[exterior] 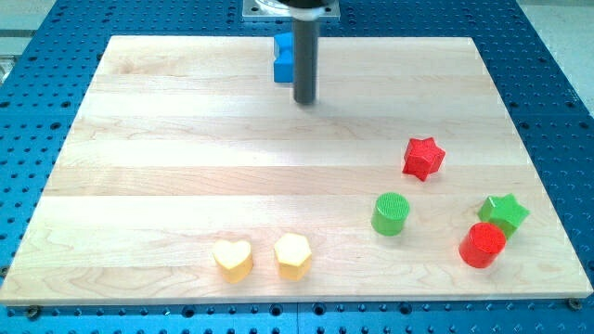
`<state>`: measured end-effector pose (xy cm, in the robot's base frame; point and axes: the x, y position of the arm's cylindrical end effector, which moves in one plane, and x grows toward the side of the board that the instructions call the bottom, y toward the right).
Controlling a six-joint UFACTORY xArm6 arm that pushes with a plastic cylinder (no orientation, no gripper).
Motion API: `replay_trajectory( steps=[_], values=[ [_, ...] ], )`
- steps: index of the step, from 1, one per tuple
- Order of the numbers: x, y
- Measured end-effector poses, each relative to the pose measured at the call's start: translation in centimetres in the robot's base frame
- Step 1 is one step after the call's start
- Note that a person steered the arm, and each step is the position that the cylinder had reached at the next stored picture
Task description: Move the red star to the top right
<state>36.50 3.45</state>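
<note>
Standing near the view's top of the wooden counter (186, 139), my tip (305, 100) is well apart from the red star (423, 158), up and to the view's left of it. This tool is a plain dark rod with nothing to spread or pinch, and it holds nothing. A blue block (282, 59), shape partly hidden, sits just beside the rod on the view's left. Taking the red star as landmark: it lies in the counter's right half, about mid-height. Below and slightly left of it stands a green cylinder (391, 213). Below and right of it are a green star (505, 212) and a red cylinder (483, 245), touching. Far down-left of it lie a yellow hexagon (292, 256) and a yellow heart (232, 261).
</note>
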Motion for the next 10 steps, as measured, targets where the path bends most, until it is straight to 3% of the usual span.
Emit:
replay_trajectory(
  steps=[1,2,3,4,7,9,10],
  values=[
    [8.0,1.5],
    [12.7,3.6],
    [12.0,11.4],
    [8.1,15.7],
    [-4.0,21.1],
    [-1.3,18.7],
    [-2.9,15.0]
  ],
)
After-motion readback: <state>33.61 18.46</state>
